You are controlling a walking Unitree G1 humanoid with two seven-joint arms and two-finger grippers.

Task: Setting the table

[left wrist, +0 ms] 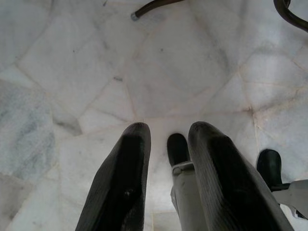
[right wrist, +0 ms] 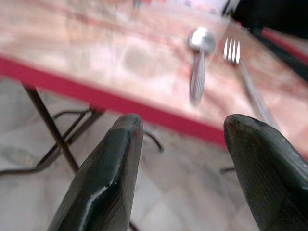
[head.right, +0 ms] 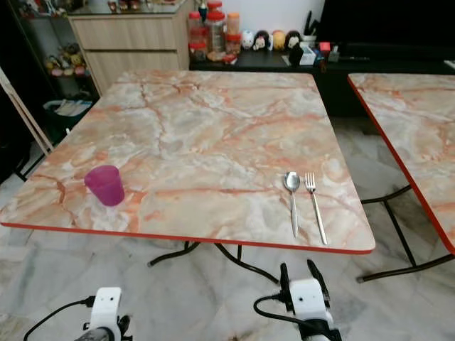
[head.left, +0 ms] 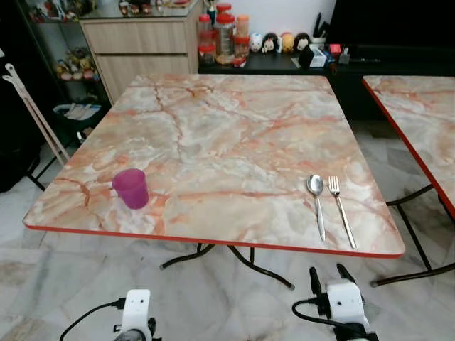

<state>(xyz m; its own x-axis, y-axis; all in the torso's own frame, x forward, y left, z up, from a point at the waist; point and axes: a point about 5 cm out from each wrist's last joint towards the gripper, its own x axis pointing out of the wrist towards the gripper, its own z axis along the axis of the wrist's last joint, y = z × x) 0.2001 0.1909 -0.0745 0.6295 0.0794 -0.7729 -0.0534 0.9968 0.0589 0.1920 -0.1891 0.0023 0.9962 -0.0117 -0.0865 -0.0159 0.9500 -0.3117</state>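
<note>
A marble-patterned table [head.left: 227,121] with a red edge stands before me. On its near left part is an upright purple cup [head.left: 131,188]. A spoon [head.left: 316,199] and a fork [head.left: 341,209] lie side by side near the front right corner. My right gripper [head.left: 329,275] is open and empty. It is at about table-top height just in front of the table edge, and in the right wrist view it [right wrist: 185,125] points across at the spoon [right wrist: 198,62] and fork [right wrist: 240,67]. My left gripper [left wrist: 168,130] hangs low over the floor, fingers slightly apart with nothing between them.
A second marble table [head.left: 426,121] stands close on the right with a narrow gap between. Behind are a wooden cabinet [head.left: 142,42], jars [head.left: 224,35] and small figures on a dark low shelf. Black table legs [head.left: 234,259] curve over the pale tiled floor.
</note>
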